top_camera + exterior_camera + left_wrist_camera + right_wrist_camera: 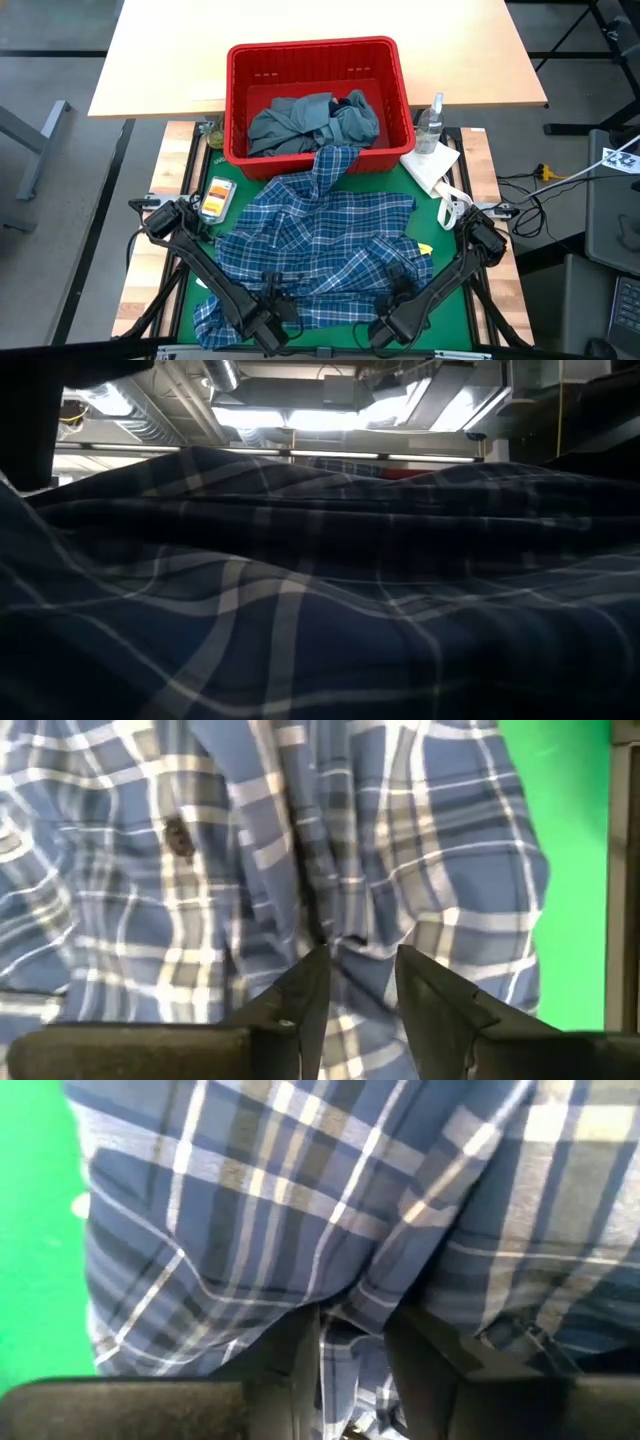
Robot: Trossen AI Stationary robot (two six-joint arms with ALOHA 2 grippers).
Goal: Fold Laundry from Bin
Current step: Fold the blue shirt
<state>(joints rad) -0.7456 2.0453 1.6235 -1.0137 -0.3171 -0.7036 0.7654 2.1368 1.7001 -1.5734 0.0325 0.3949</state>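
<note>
The blue-white plaid shirt (320,240) lies crumpled and spread on the green mat (440,280). One part of it (335,165) leans up against the front wall of the red bin (312,48). It also fills the low view (300,610). My left gripper (272,300) (360,960) is over the shirt's near left part, pointing steeply down, open. My right gripper (393,297) (352,1330) is over its near right part, also open. A grey-blue garment (305,122) and a dark navy one (357,100) lie in the bin. My left gripper's fingertips (318,965) stand apart on either side of a small ridge of plaid cloth (355,945), coming from above; I cannot tell whether they touch it. My right gripper's fingertips (400,1335) stand apart around a bunched fold (350,1315) in the same way; touching or not, I cannot tell.
A spray bottle (432,122) and a white paper towel (432,165) stand right of the bin. A white object (455,210) lies at the mat's right edge, an orange packet (215,197) at its left. A bit of yellow (424,248) peeks out beside the shirt.
</note>
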